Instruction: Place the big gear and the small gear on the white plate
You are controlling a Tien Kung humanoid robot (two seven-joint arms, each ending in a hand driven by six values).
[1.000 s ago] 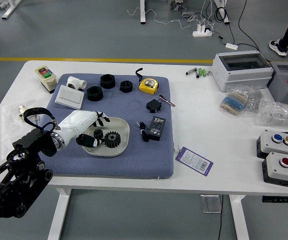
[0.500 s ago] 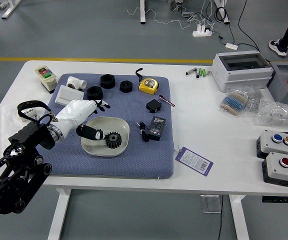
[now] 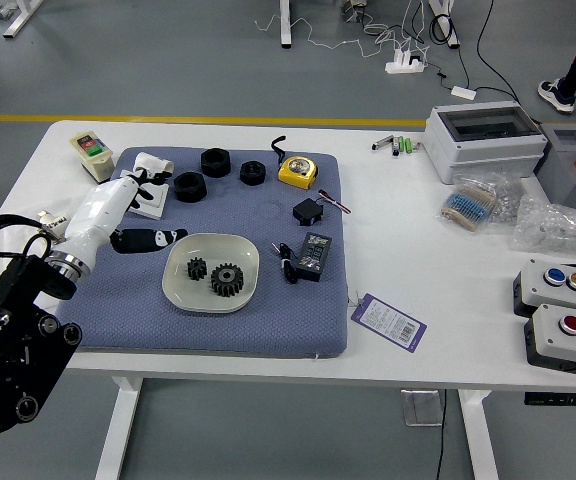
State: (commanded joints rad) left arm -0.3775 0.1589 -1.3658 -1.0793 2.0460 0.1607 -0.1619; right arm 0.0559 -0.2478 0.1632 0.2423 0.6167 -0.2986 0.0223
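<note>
Hand (image 3: 100,213), the left one and the only one in view: empty, thumb and fingers (image 3: 148,183) spread apart. Fingertips over the white box (image 3: 151,203); thumb just beside the far left rim of the white plate (image 3: 208,246), pointing towards it. Small gear (image 3: 197,268) on the plate, on the side nearer the hand; big gear (image 3: 227,280) farther right, also on the plate, apart from the small one. Both placed, by the look of it. Next, probably, only a retreat leftward, thumb clear of the rim, with some risk of brushing the box.
</note>
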